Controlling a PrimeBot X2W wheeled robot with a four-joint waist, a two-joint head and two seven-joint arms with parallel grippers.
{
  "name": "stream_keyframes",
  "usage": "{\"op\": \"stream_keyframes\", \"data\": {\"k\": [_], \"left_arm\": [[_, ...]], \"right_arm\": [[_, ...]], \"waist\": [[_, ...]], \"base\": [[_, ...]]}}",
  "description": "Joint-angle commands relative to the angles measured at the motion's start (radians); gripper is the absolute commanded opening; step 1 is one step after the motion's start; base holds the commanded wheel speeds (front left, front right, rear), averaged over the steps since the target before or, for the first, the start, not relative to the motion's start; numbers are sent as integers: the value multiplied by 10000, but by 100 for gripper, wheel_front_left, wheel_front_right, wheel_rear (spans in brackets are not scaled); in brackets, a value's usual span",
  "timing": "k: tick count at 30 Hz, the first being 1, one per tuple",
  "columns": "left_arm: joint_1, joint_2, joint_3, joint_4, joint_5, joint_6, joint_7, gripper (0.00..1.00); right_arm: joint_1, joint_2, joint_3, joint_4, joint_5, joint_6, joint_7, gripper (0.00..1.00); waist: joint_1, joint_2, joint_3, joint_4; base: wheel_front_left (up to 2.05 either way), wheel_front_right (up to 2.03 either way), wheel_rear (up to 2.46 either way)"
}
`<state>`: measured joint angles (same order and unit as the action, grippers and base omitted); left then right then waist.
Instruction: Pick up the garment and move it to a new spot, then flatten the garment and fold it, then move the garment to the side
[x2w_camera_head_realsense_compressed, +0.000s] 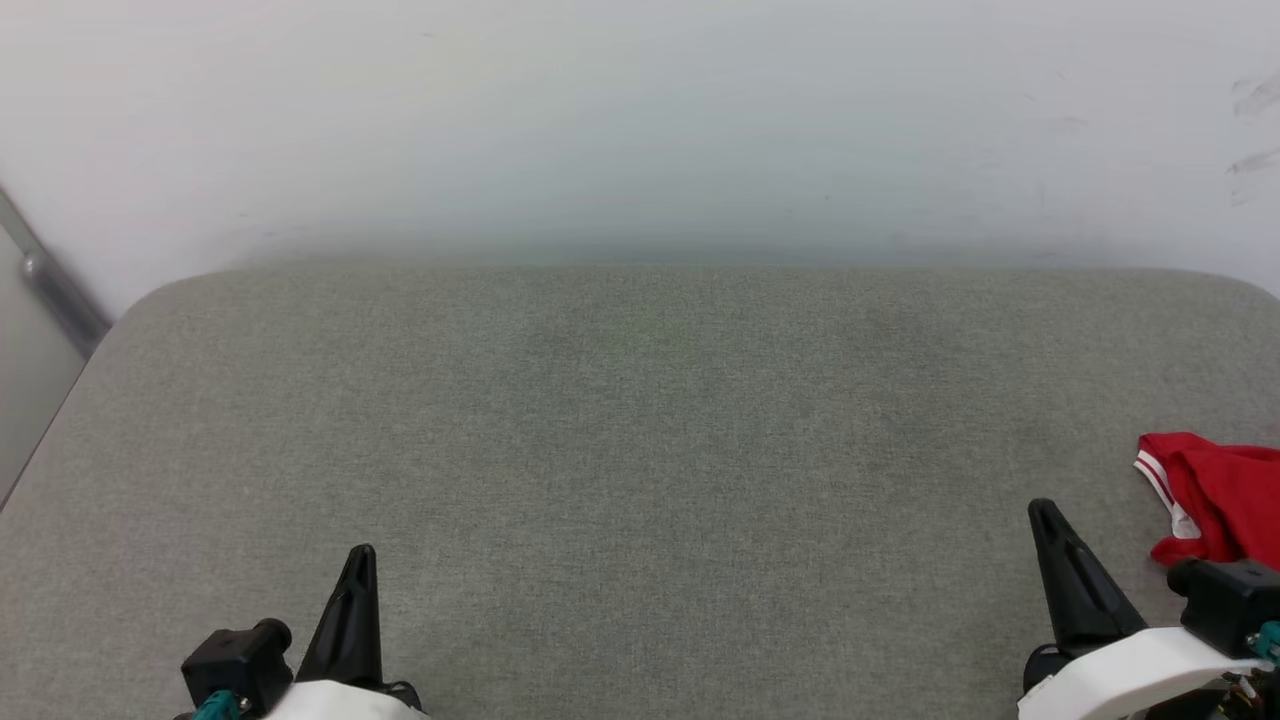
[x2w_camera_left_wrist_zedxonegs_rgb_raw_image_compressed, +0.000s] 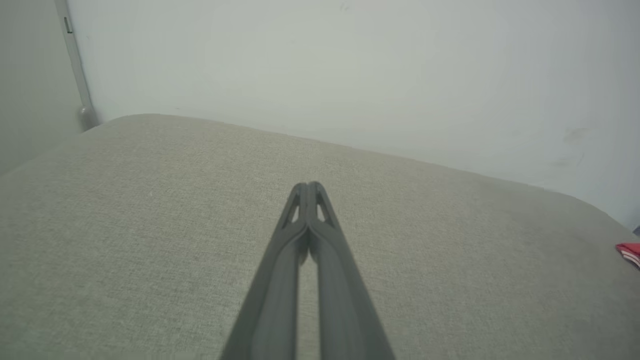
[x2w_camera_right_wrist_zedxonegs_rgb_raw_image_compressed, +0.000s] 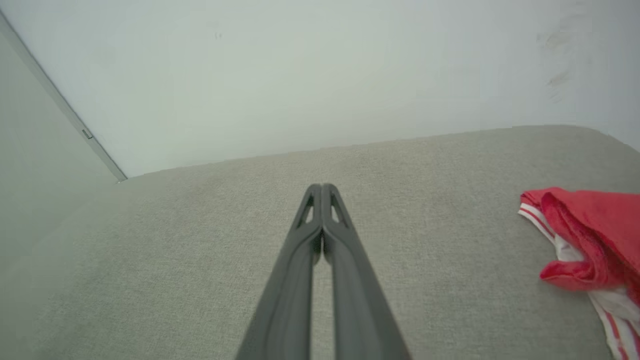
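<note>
Grey woven cushion (x2w_camera_head_realsense_compressed: 640, 450) carries the crumpled red garment (x2w_camera_head_realsense_compressed: 1215, 495) beside my right gripper (x2w_camera_right_wrist_zedxonegs_rgb_raw_image_compressed: 322, 187); it and my left gripper (x2w_camera_left_wrist_zedxonegs_rgb_raw_image_compressed: 309, 185) are pressed together, empty.

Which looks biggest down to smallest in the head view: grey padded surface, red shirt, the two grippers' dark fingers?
1. The grey padded surface, by far.
2. The red shirt, cut off by the frame edge.
3. The right gripper and left gripper look alike: unranked.

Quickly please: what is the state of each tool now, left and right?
Left tool: closed, holding nothing.
Right tool: closed, holding nothing; the garment lies apart from it.
</note>
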<state>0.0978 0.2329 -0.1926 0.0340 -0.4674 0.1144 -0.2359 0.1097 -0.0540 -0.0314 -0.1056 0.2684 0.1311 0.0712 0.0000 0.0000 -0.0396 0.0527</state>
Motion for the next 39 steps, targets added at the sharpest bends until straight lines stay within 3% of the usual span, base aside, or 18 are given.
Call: {"op": "stream_keyframes", "data": {"k": [1, 39], "left_arm": [[-301, -10, 154, -80, -410, -90, 83, 0], [-1172, -682, 1288, 949, -5605, -1189, 1475, 0]], "right_arm": [[-247, -45, -21, -33, 493, 0, -22, 0], [-1178, -162, -206, 1571, 6541, -2, 37, 0]], "waist": [[0, 0, 5, -7], [0, 0, 141, -175]], "base": [[0, 0, 0], [0, 0, 0]]}}
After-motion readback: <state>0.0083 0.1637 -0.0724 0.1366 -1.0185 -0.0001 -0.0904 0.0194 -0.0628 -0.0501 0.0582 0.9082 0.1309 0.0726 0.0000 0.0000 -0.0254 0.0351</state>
